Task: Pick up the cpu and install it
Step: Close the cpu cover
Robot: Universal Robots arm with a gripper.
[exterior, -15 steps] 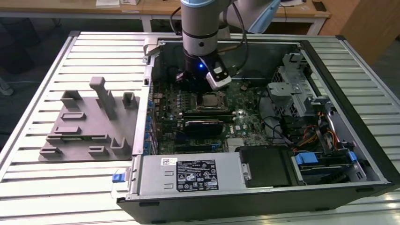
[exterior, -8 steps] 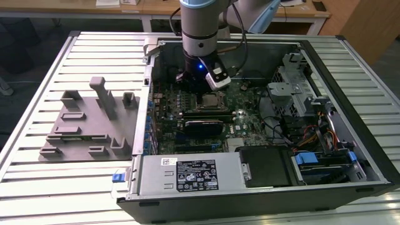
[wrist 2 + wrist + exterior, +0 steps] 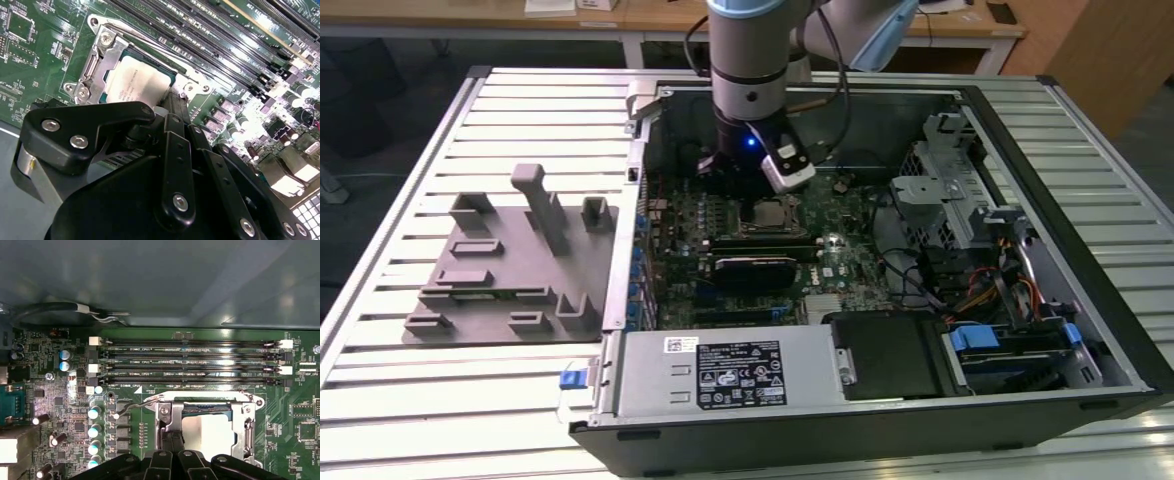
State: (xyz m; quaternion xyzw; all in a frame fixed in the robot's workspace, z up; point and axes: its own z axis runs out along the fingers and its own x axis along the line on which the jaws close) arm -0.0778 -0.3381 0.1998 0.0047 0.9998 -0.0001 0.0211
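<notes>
The cpu [image 3: 137,80] [image 3: 207,432], a pale silvery square, lies flat inside the open socket frame [image 3: 247,425] on the green motherboard. In both wrist views my gripper [image 3: 173,100] [image 3: 173,440] reaches down to one edge of the chip. Its two dark fingers are pressed together with nothing between them, their tips at the cpu's rim. In the exterior view the arm stands over the socket [image 3: 771,215] inside the computer case [image 3: 1067,330]. The thin socket lever [image 3: 135,407] is swung out to the side.
Several memory slots [image 3: 190,362] run just past the socket. A black cable [image 3: 50,307] lies along the case wall. A grey plastic fixture [image 3: 507,260] sits outside the case at the exterior view's left. Power supply [image 3: 720,370] and drive cage [image 3: 961,200] crowd the case.
</notes>
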